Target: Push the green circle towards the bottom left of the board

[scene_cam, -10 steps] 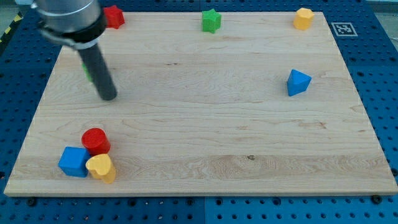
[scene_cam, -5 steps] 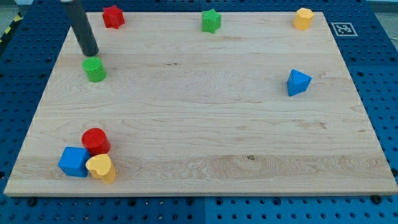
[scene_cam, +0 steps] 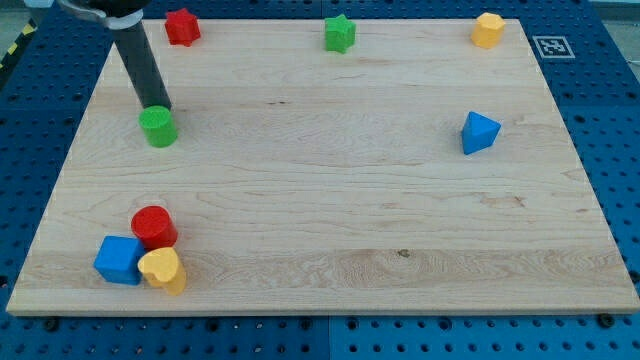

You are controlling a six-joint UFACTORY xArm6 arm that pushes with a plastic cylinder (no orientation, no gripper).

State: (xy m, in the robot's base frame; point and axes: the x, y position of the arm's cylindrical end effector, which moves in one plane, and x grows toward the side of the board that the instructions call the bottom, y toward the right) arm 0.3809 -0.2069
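Observation:
The green circle (scene_cam: 158, 127) is a small green cylinder on the left part of the wooden board (scene_cam: 330, 210). My tip (scene_cam: 156, 105) is at the circle's upper edge, touching it from the side of the view's top. The dark rod leans up toward the view's top left. Toward the view's bottom left a red cylinder (scene_cam: 154, 226), a blue cube (scene_cam: 119, 260) and a yellow block (scene_cam: 163, 270) lie packed together.
A red star (scene_cam: 181, 26) sits near the top left corner. A green star (scene_cam: 340, 33) sits at the top middle. A yellow block (scene_cam: 488, 30) sits at the top right. A blue triangular block (scene_cam: 479, 132) lies at the right.
The rod went from below the green circle to above it, then came down against it. The circle has slid a little toward the view's bottom.

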